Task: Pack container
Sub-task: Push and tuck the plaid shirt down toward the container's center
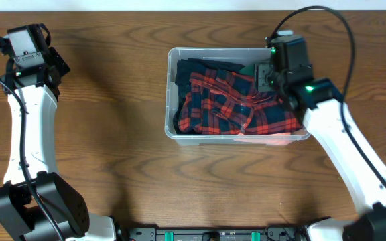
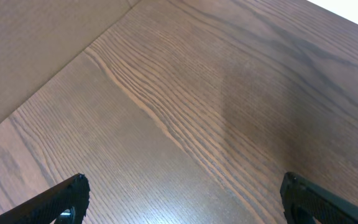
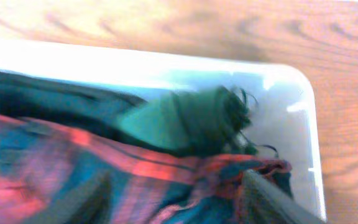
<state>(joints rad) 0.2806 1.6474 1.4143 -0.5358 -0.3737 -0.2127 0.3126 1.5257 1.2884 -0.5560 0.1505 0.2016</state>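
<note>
Listing the contents of one tabletop (image 1: 112, 167), wood-grained.

Item 1: container (image 1: 170, 87), clear plastic bin, set toward the far edge, right of centre. Upright, not lidded.

Item 2: plaid cloth (image 1: 226, 100), red and navy, crumpled, filling most of the container and heaped toward its right wall.

Item 3: green cloth (image 3: 185, 121), dark, bunched in the far right corner of the container, with loose threads trailing from its end.

Item 4: right tool (image 3: 173, 183), low over the container's right end. Its fingers stand apart above the plaid, with nothing visibly clamped between them; the view is blurred.

Item 5: left tool (image 2: 184, 186), near the far left corner of the tabletop, spread wide, empty, over bare wood.

Hazards, as judged: the loose threads lie close to the right tool's finger and may catch on lifting, dragging cloth back over the rim. The tool works close to the right wall, so a sideways move may knock or shift the container. The heaped plaid may spring up rather than stay packed.
</note>
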